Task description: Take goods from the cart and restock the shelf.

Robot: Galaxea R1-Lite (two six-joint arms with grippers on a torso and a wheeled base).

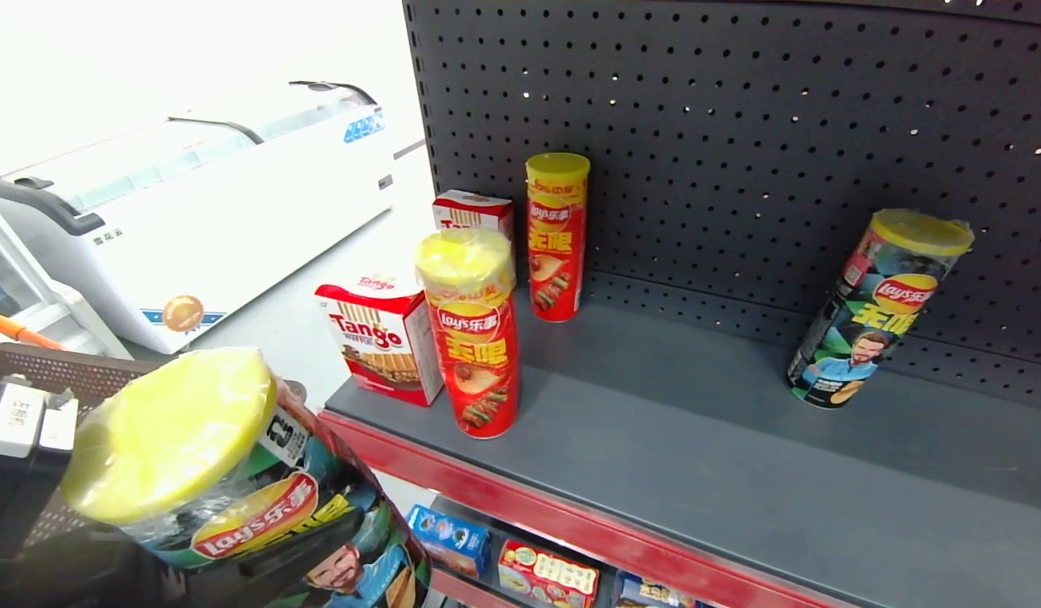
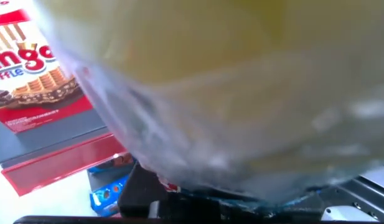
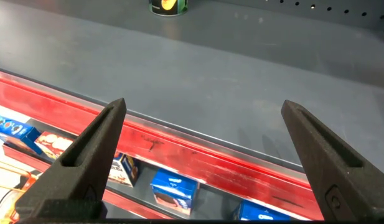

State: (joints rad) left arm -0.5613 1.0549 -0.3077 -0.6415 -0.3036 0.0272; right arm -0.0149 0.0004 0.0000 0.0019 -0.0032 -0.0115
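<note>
The right gripper (image 3: 204, 109) had two matt black fingers (image 3: 86, 155), broad wedges that narrowed to blunt, squared tips. One carried a stepped shoulder along its edge. The other showed a small round recess near its base. The left finger (image 1: 305, 539) was a flat black bar with a slightly glossy face. Beside it was a black housing (image 1: 5, 490), topped by two white blocks (image 1: 18, 418) bearing dark print too small to make out.

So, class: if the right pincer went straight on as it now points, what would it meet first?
Probably the bare grey shelf board, just behind its red front edge; the right pincer is open and empty. Depth is uncertain.
</note>
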